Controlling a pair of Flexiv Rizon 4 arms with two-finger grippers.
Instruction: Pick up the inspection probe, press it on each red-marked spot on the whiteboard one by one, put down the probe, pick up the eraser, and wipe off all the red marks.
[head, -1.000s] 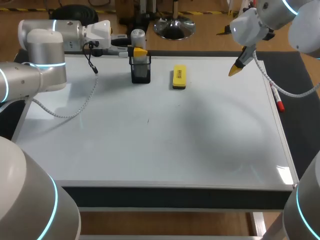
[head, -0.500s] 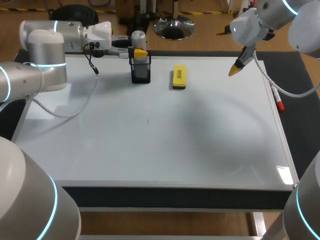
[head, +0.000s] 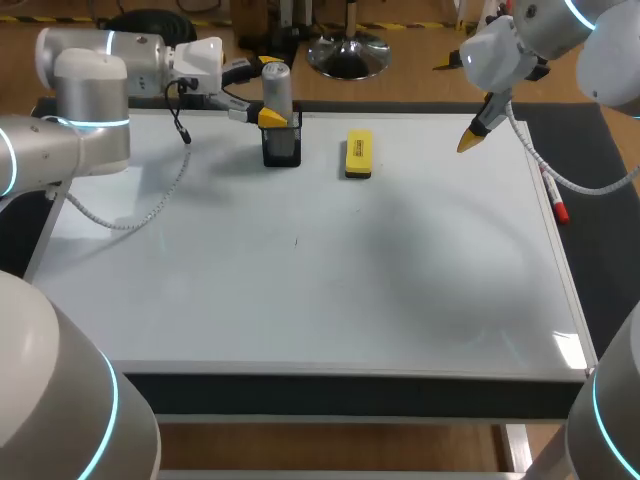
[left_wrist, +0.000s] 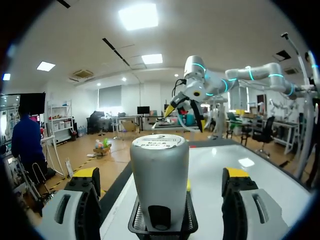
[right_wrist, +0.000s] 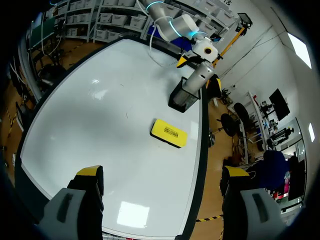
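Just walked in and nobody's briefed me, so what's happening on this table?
The left gripper sits open around the grey inspection probe, which stands upright in its black mesh holder at the whiteboard's far edge; the fingers flank it without touching. The right gripper hangs open above the board's far right corner, holding nothing. The yellow eraser lies untouched beside the holder. No red marks show on the board.
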